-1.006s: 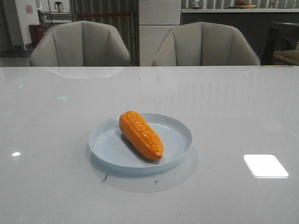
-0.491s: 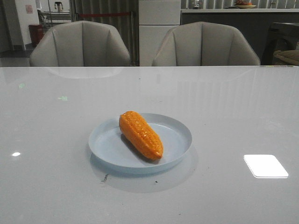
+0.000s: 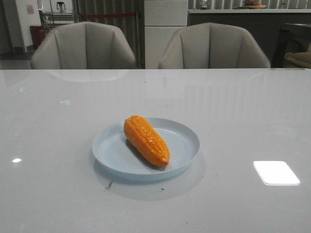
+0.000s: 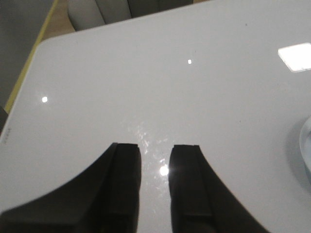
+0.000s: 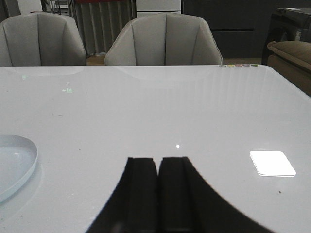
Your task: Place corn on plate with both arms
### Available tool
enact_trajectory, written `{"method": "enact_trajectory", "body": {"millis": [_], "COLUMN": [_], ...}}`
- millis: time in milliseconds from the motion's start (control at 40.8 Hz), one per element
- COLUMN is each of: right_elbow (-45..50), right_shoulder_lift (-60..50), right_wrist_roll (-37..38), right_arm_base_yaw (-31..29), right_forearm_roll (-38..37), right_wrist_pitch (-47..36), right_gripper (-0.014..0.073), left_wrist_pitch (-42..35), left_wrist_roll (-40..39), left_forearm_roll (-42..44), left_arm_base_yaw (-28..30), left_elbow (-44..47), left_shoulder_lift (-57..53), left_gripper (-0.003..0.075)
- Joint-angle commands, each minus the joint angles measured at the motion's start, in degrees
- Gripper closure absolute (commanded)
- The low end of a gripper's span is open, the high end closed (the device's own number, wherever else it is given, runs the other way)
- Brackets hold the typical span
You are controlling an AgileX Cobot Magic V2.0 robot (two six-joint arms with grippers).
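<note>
1. 1 corn [image 3: 146,140] lies diagonally inside the plate [image 3: 187,154], tapered end toward you; judge the placement done.
2. Left gripper [image 4: 155,151]: your fingers stand slightly apart over bare table [image 3: 233,107], holding nothing.
3. Right gripper [image 5: 158,162]: fingers pressed together, empty, the plate's rim near.
4. Risk: any sweep toward centre could clip that rim and roll the glossy cob out.

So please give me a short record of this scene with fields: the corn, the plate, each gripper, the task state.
corn: orange toy corn cob lying on the plate, tapered end toward the camera
plate: pale blue plate on the white table
left gripper: slightly open, empty, over bare table
right gripper: shut, empty, beside the plate
task state: corn appears placed
</note>
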Motion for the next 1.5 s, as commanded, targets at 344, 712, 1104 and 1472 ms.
{"method": "enact_trajectory", "body": {"millis": [344, 712, 1104, 1472], "right_elbow": [-1.29, -1.29, -1.29, -1.29], "right_shoulder_lift": [-1.32, -1.32, -1.32, -1.32], "right_wrist_roll": [-0.13, -0.13, -0.13, -0.13], "right_arm_base_yaw": [-0.37, -0.37, -0.37, -0.37], "right_forearm_roll": [-0.4, -0.4, -0.4, -0.4], "right_wrist_pitch": [-4.43, -4.43, -4.43, -4.43], "right_gripper": [0.0539, 0.0539, 0.0539, 0.0539], "left_wrist_pitch": [-17.75, -27.52, -20.89, -20.89], "left_wrist_roll": [-0.58, -0.58, -0.58, -0.58], "left_forearm_roll": [-1.18, -5.91, -5.79, -5.79], "left_arm_base_yaw": [-0.28, -0.06, 0.79, 1.27], "left_elbow": [19.52, 33.48, 37.14, 37.14], "left_shoulder_lift": [-33.23, -41.78, -41.78, -41.78], "left_gripper": [0.0631, 0.0631, 0.0631, 0.0631]}}
